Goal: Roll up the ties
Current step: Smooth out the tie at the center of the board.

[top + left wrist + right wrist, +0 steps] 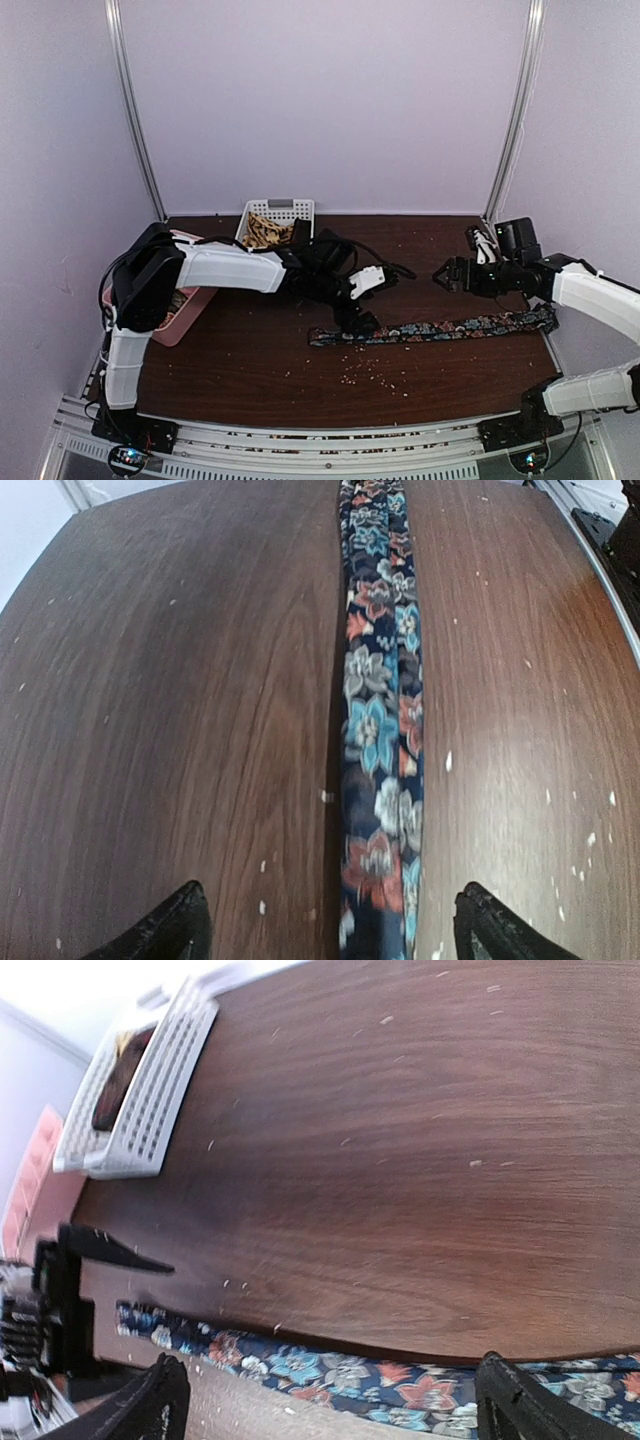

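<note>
A dark tie (450, 327) with blue, red and white flowers lies flat and stretched out across the brown table, running left to right. My left gripper (356, 322) hovers low over its left end. In the left wrist view the tie (385, 730) runs straight away between the open fingers, nearer the right one, with the left gripper (330, 920) holding nothing. My right gripper (447, 275) hangs open above the table behind the tie's middle. In the right wrist view the tie (400, 1392) crosses below the right gripper (330, 1385). A tan patterned tie (268, 232) sits in the basket.
A white perforated basket (296, 207) stands at the back of the table, also seen as the basket (140, 1100) in the right wrist view. A pink tray (190, 305) lies at the left under my left arm. Small pale crumbs (370, 375) dot the table's front.
</note>
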`<state>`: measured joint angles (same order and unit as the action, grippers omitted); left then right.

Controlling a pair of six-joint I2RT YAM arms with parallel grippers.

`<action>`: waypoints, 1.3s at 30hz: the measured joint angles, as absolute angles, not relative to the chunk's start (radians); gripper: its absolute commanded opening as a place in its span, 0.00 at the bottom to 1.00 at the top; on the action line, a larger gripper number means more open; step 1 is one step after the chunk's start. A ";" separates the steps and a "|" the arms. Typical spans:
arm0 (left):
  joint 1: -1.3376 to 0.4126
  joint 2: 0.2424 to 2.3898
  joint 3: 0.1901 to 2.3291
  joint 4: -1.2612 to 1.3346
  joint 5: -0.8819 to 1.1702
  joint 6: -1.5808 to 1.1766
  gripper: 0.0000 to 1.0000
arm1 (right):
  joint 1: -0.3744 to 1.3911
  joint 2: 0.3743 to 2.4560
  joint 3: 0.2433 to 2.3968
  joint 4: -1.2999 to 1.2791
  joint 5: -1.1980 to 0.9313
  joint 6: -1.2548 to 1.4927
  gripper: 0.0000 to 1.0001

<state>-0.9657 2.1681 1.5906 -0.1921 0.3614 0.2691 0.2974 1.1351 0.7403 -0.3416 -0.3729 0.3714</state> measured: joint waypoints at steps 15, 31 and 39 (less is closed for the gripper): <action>-1.047 2.462 1.926 -0.302 0.346 0.195 0.75 | 0.052 0.991 0.622 -0.220 -0.547 0.513 1.00; -1.081 2.480 1.934 -0.308 0.325 0.272 0.43 | 0.026 1.009 0.606 -0.200 -0.612 0.528 1.00; -1.077 2.339 1.713 -0.257 0.312 0.273 0.78 | 0.030 1.042 0.593 -0.179 -0.665 0.534 1.00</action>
<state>-1.0767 2.3390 1.7130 -0.2565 0.3122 0.2726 0.0296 1.0420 0.5934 -0.1791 -0.6655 0.5343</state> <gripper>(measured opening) 0.759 0.998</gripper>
